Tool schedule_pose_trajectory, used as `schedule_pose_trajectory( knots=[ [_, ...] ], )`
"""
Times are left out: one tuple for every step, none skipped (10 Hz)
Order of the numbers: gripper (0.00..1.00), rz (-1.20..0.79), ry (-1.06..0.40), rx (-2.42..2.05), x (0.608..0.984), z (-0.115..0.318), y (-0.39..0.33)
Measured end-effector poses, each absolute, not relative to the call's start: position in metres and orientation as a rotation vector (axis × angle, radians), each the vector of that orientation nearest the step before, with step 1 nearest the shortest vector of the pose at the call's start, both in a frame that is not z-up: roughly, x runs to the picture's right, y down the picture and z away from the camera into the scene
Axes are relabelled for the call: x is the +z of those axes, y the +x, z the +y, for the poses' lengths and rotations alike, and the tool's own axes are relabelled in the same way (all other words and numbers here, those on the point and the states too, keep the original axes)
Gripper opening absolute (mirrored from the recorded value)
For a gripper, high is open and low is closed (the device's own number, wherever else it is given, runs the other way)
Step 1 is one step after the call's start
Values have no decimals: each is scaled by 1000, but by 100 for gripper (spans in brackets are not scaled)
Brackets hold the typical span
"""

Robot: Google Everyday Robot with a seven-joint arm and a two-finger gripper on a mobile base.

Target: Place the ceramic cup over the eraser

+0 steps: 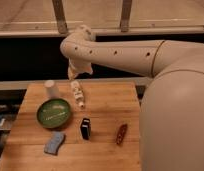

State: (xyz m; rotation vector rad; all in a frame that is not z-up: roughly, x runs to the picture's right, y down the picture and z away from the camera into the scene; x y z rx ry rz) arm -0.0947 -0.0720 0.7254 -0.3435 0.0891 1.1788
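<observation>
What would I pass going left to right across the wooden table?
Small white ceramic cup → long white tube with markings → small black rectangular eraser → slim reddish-brown object. The green bowl and blue-grey sponge line up with the cup, so I skip them. The gripper hangs above the tube's far end.

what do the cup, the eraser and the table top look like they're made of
The ceramic cup is plain matte white, probably ceramic, though plastic would look alike. The eraser is a dull black block, likely rubber. The table looks like wood, with plank lines and a warm brown tone. The gripper hangs above the table's back edge, right of the cup, touching neither.
</observation>
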Motion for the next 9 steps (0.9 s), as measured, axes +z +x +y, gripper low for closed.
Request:
schedule_pose_trajectory(
  knots=[
    [64,86,-348,1176,725,-71,-98],
    [64,83,-353,1178,725,-70,-99],
    [64,79,-366,1184,728,-69,-97],
    [64,73,-376,1183,735,-68,-94],
    [64,68,-386,1171,741,-68,-100],
    [64,62,-396,1146,745,-69,-112],
    [64,53,-408,1113,751,-71,-129],
    [64,46,-417,1089,757,-73,-142],
    [64,40,-425,1065,762,-75,-153]
  ],
)
